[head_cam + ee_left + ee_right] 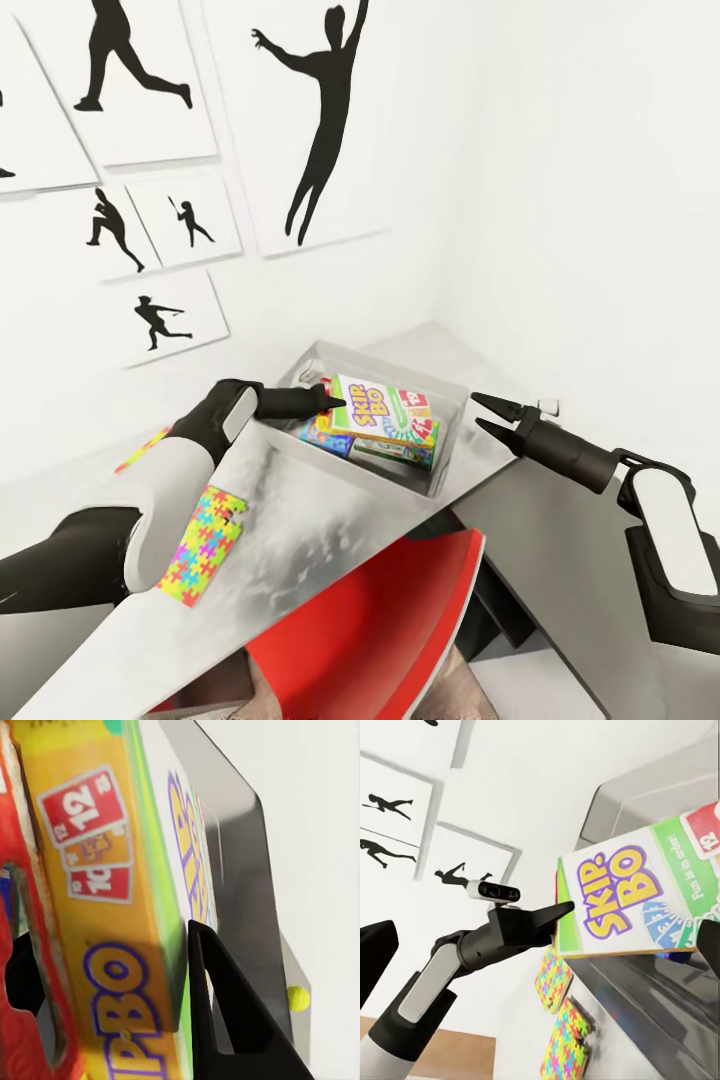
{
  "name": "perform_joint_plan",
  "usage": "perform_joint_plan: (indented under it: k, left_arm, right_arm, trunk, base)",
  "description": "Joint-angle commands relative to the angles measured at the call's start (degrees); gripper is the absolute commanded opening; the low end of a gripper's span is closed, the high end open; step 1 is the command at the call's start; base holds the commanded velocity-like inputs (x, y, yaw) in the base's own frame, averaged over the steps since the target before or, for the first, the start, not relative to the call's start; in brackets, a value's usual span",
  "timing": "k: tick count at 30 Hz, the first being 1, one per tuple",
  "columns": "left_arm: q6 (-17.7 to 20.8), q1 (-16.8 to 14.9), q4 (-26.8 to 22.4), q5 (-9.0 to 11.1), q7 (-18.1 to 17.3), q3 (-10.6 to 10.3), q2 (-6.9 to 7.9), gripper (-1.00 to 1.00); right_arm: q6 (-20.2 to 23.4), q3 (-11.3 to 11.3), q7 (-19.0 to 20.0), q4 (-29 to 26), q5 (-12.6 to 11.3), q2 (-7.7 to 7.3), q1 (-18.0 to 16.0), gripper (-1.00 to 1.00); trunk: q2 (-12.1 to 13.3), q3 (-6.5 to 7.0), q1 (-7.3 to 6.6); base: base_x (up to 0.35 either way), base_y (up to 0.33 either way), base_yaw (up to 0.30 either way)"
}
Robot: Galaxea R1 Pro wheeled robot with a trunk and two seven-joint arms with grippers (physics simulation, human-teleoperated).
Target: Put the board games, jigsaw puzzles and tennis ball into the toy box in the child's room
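White walls with black sports prints back our pale grey desk (pixel 300 540). Our left hand (pixel 325 400) clamps the yellow-green-red SKIP-BO game box (pixel 385 415) over the grey plastic toy box (pixel 455 430), near the desk's far corner, ready to drop in. Our right hand (pixel 490 415) waits spread apart.

You see the SKIP-BO box (pixel 385 415) held tilted by the left gripper above two smaller game boxes (pixel 335 436) inside the grey toy box (pixel 452 402), with two multicoloured jigsaw puzzles (pixel 205 545) flat on the table (pixel 300 530).

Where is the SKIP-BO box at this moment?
In the head view, the SKIP-BO box is held over the grey toy box on the table, above other game boxes, with the left gripper at its near edge.
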Motion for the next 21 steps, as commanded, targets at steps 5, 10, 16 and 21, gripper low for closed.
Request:
perform_joint_plan:
  k: [5,10,16,21]
  left_arm:
    - [0.04,-0.05,-0.01,0.19,-0.03,-0.14,0.01,-1.0]
    - [-0.02,-0.05,-0.37,0.19,-0.04,-0.17,0.01,-1.0]
    - [-0.53,-0.05,-1.08,0.19,-0.03,-0.17,0.01,-1.0]
    - [-1.61,-0.05,-1.21,0.12,-0.03,-0.24,0.01,-1.0]
  right_arm:
    - [0.24,-0.13,0.6,0.01,0.58,-0.11,-0.05,1.0]
    - [0.24,-0.25,0.6,0.01,0.58,-0.16,-0.05,1.0]
    - [0.24,-0.29,0.6,0.01,0.58,-0.25,-0.05,1.0]
    - [0.24,-0.21,0.6,0.01,0.58,-0.08,-0.05,1.0]
  trunk:
    - [-0.11,-0.57,0.03]
    - [-0.11,-1.04,0.03]
    - [-0.11,-1.61,0.03]
    - [-0.11,-2.08,0.03]
  base:
    - [0.0,0.0,0.0]
    - [0.0,0.0,0.0]
    - [0.0,0.0,0.0]
    - [0.0,0.0,0.0]
